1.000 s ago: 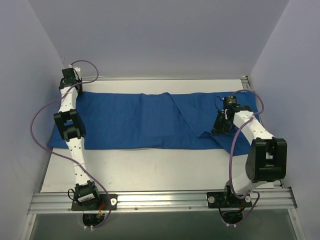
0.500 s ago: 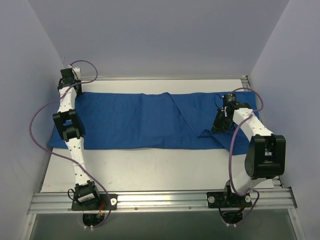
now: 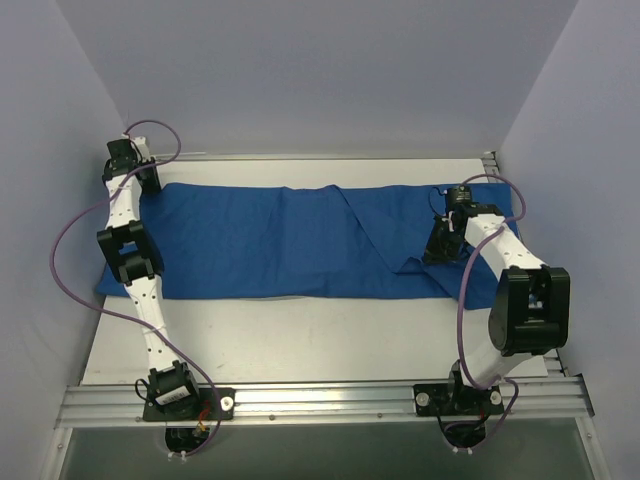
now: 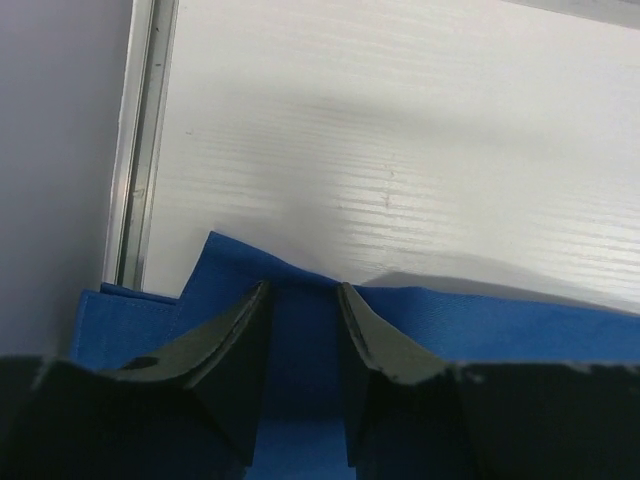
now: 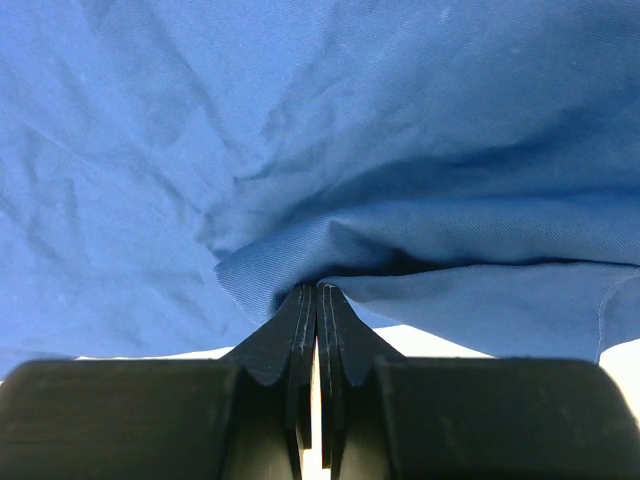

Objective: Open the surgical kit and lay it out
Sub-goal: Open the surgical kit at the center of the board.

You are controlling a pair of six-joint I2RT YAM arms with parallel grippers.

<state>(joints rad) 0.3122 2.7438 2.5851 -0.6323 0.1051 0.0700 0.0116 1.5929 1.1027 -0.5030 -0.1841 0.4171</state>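
The surgical kit shows only as its deep-blue drape (image 3: pixel 270 240), spread in a long strip across the white table with a raised fold right of centre. My left gripper (image 3: pixel 140 172) is at the drape's far-left corner. In the left wrist view it (image 4: pixel 302 288) stands open, its fingers apart over the cloth corner (image 4: pixel 480 320). My right gripper (image 3: pixel 445 245) is at the drape's near-right part. The right wrist view shows it (image 5: pixel 317 288) shut on a pinched fold of the drape (image 5: pixel 300 120).
Bare white table (image 3: pixel 300 330) lies between the drape and the metal rail (image 3: pixel 320 400) that carries the arm bases. Pale walls close in on the left, right and back. A metal edge strip (image 4: pixel 140 150) runs along the table's left side.
My left arm has swung a little to the left, toward the wall, at the drape's far-left corner. The right gripper has shifted slightly farther back, still pinching the fold.
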